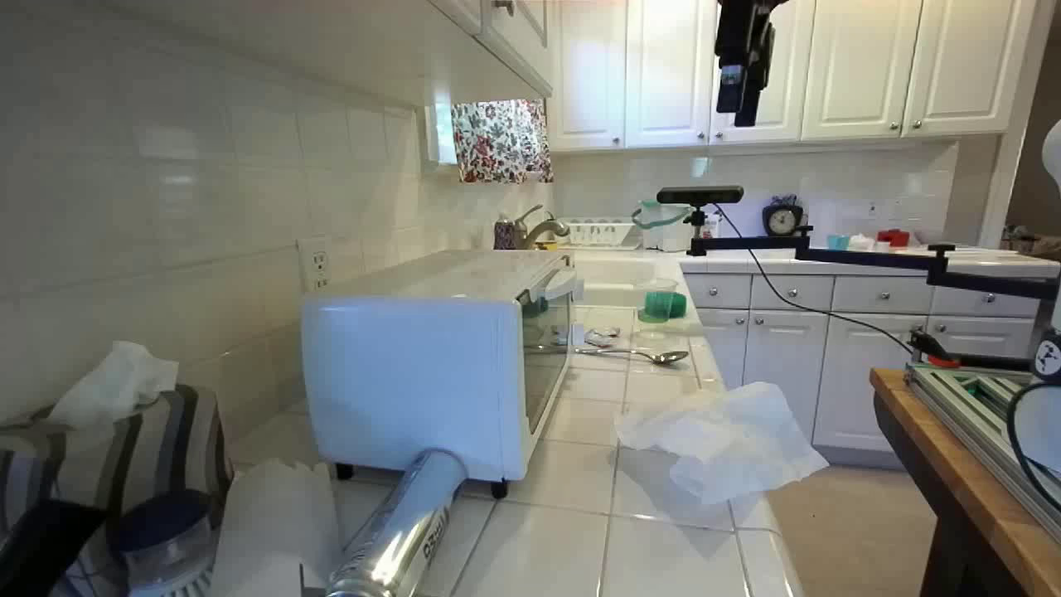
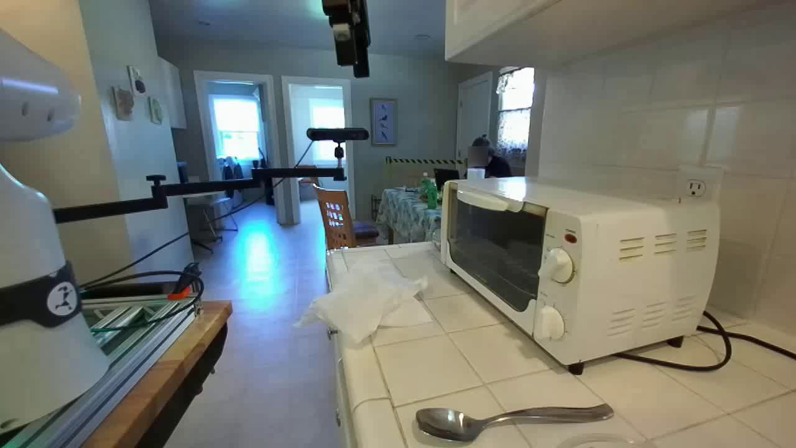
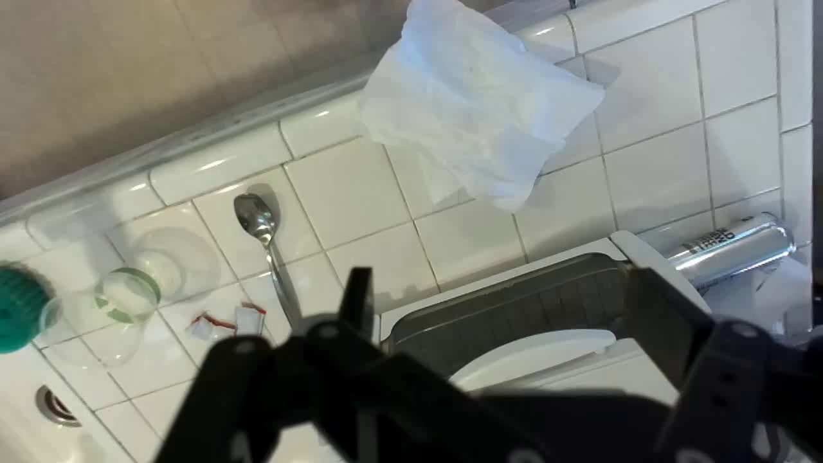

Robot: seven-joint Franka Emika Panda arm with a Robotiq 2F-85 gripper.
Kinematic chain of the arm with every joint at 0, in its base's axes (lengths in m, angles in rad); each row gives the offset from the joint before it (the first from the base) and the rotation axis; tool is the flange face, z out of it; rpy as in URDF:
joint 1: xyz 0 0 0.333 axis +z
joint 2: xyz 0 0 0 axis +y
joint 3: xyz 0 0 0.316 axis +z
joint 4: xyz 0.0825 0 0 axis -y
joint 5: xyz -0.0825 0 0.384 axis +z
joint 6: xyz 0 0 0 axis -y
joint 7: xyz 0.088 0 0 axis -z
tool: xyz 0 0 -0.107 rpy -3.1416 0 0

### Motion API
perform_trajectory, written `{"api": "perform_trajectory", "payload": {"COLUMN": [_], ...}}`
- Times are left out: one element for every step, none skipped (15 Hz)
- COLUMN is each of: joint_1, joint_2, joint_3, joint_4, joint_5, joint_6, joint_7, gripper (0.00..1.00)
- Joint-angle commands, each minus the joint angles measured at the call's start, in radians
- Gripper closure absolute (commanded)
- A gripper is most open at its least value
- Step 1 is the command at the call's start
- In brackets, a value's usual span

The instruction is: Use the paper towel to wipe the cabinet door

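Two jaws of the gripper [image 3: 505, 292] stand wide apart, holding nothing. In an exterior view, the paper towel [image 1: 729, 439] lies loose right of the toaster oven [image 1: 406, 381], overhanging the counter edge [image 1: 767, 554]. We judge grasping and wiping remain; which of the cabinet doors [image 1: 667, 75] is meant, we cannot tell. Nearer, left, a silver cylinder [image 1: 404, 526] seems to read "OZERI".

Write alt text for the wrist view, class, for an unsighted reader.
Wrinkled paper towel overhangs the edge of a tiled counter. The open gripper partly hides a toaster oven; a spoon at left, a silver cylinder at right.
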Motion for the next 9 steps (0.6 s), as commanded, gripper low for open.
{"api": "perform_trajectory", "payload": {"joint_1": [-0.001,-0.001,-0.001,-0.001,-0.001,-0.001,-0.010,-0.016,-0.018], "joint_2": [0.001,0.001,0.001,0.001,0.001,0.000,-0.004,-0.007,-0.011], "joint_3": [0.001,0.001,0.001,0.001,0.001,-0.014,-0.032,-0.054,-0.079], "joint_4": [0.003,0.003,0.003,0.003,0.003,-0.005,-0.019,-0.035,-0.068], "joint_5": [0.000,0.000,0.000,0.000,0.000,0.023,0.029,0.045,0.057], "joint_6": [-0.003,-0.003,-0.003,-0.003,-0.003,0.014,0.052,0.096,0.178], "joint_7": [-0.001,-0.001,-0.001,-0.001,-0.001,-0.003,-0.009,-0.016,-0.043], "gripper": [0.00,0.00,0.00,0.00,0.00,0.00,0.00,0.00,0.00]}}
